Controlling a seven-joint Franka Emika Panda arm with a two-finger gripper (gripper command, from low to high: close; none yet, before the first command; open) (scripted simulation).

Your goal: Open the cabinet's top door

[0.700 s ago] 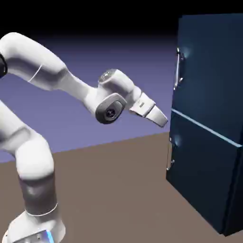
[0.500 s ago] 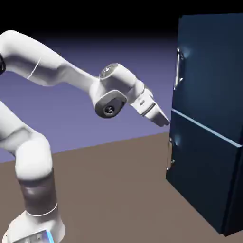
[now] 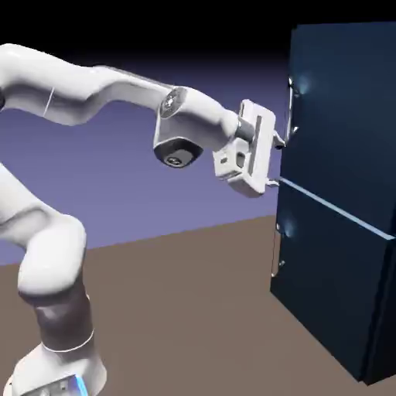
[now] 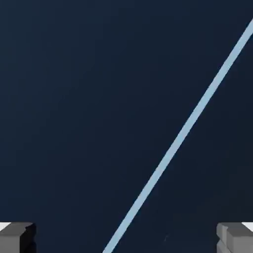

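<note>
So the top door (image 3: 340,116) is the upper navy panel right out in front of the gripper (image 3: 276,163), and it looks shut. Its silver handle (image 3: 291,108) is upright, just above the gripper's upper finger; the handle's lower end sits so close to that fingertip that I can't tell if they touch. The gripper is spread wide with nothing between the fingers, one above the other in the exterior view, the lower one near the pale seam (image 3: 332,206).

Below the hand is the lower door (image 3: 329,278) with its own handle (image 3: 278,251), kinda thin and dim against the dark. The cabinet (image 3: 379,309) runs off the exterior view's right edge, so part of it is cut off. The arm (image 3: 124,85) reaches in from behind the hand, with its elbow end cropped at the left.

Hand view is mostly dark navy with the seam slanting across, no handle I can make out, and both fingertips (image 4: 17,237) cropped at the bottom corners.
</note>
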